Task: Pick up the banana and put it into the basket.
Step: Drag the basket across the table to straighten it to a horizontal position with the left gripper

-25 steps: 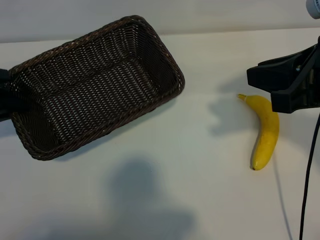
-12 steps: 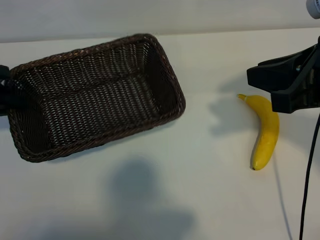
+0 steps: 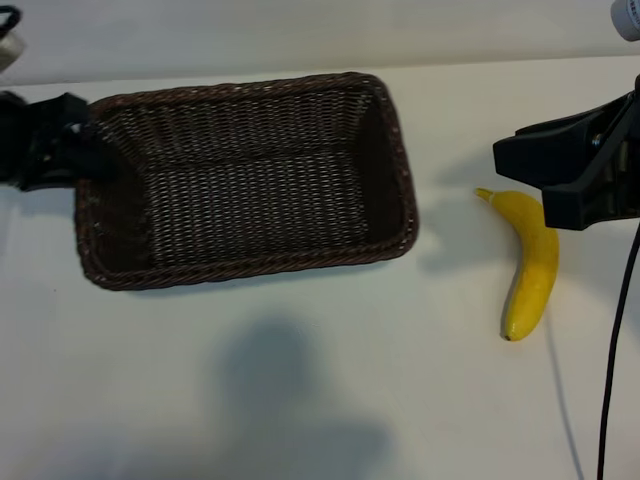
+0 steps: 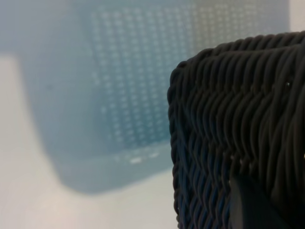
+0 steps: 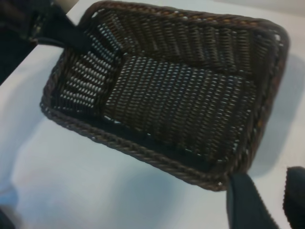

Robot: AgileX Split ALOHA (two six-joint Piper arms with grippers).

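Note:
The dark brown wicker basket (image 3: 250, 266) is held up empty left of centre above the white table, long sides level with the table's edge. My left gripper (image 3: 86, 150) is shut on the rim of its left short end; the left wrist view shows that woven wall (image 4: 228, 119) close up with one finger (image 4: 248, 205) against it. The yellow banana (image 3: 532, 262) lies on the table at the right, stem pointing back left. My right gripper (image 3: 525, 186) hovers open over the stem end, holding nothing. From the right wrist, the basket (image 5: 143, 153) lies beyond my gripper (image 5: 271, 200).
A black cable (image 3: 618, 340) hangs down the right edge beside the banana. A strip of bare table separates the basket's right end from the banana. A soft shadow falls on the table in front.
The basket has swung round and moved right toward the banana, held by my left gripper, which has come into view at the left. The right arm and banana have not moved.

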